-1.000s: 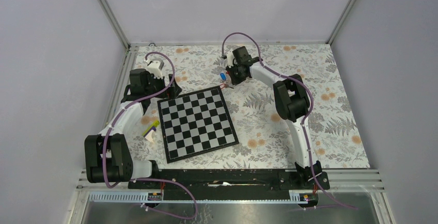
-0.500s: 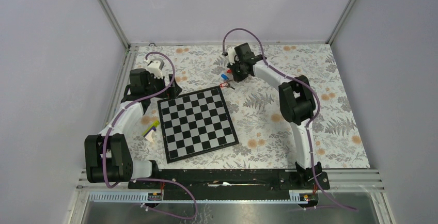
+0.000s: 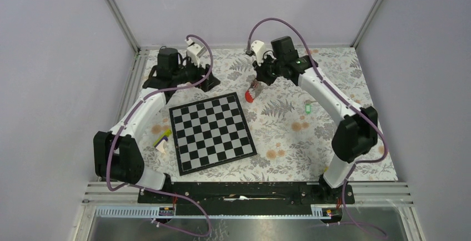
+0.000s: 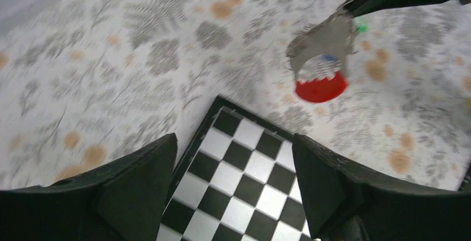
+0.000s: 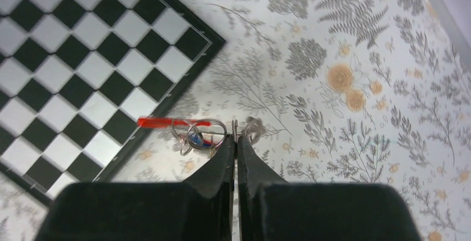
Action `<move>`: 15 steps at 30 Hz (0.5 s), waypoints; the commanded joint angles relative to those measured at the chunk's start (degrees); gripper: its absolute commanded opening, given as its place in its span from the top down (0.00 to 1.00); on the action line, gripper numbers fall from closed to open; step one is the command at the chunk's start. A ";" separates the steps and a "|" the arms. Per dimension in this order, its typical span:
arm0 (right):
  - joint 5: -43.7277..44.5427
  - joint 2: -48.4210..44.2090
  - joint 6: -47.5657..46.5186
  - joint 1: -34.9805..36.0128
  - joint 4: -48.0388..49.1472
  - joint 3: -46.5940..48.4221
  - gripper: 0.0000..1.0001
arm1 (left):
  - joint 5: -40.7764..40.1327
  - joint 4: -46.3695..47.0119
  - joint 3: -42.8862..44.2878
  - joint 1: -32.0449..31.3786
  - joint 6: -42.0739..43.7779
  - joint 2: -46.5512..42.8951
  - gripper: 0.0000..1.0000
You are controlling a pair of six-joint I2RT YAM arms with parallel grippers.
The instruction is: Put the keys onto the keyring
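Chessboard [image 3: 212, 132], centre frame: black and white checks, black border. Table cover [image 3: 344, 141]: white, grey fern print, orange blossoms. Keyring [image 3: 249, 96], upper centre: metal ring, red key, blue key. Key tag [image 3: 308, 108], right of centre: green. Small object [image 3: 162, 139], left: yellow, purple, white. Right arm [image 3: 327, 94]: white links, black joints, purple cable.

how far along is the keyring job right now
Done: a red and a blue key seem to hang on the keyring already. In hand: the right tool is shut on the metal keyring, and the keys hang below it. Left: a green key lies loose on the table; the left tool is open and empty.
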 commanded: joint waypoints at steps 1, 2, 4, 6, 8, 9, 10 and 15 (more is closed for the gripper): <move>-12.11 -9.32 -5.27 0.02 -5.42 0.09 1.00 | 13.28 0.72 6.85 -3.74 1.78 0.66 0.21; -13.76 -10.41 -5.21 0.02 -6.48 0.22 1.00 | 15.41 0.76 8.25 -4.63 1.61 0.86 0.24; -17.40 -12.39 -5.26 0.02 -8.26 0.07 1.00 | 18.43 0.70 10.19 -6.56 0.92 1.54 0.30; -21.26 -14.30 -5.02 0.02 -9.21 -0.67 1.00 | 20.02 0.74 11.52 -8.48 0.64 2.15 0.33; -24.09 -15.92 -5.04 0.02 -9.87 -1.63 1.00 | 20.32 0.72 12.24 -10.61 1.07 2.56 0.35; -25.29 -16.55 -5.15 0.02 -10.05 -2.22 1.00 | 20.26 0.75 12.50 -11.32 1.35 2.76 0.37; -26.25 -17.22 -5.19 -0.02 -10.09 -2.83 1.00 | 20.21 0.72 12.74 -12.05 1.57 2.99 0.37; -30.10 -20.27 -4.72 0.02 -9.16 -6.30 1.00 | 21.96 0.72 13.15 -15.53 1.36 3.03 0.48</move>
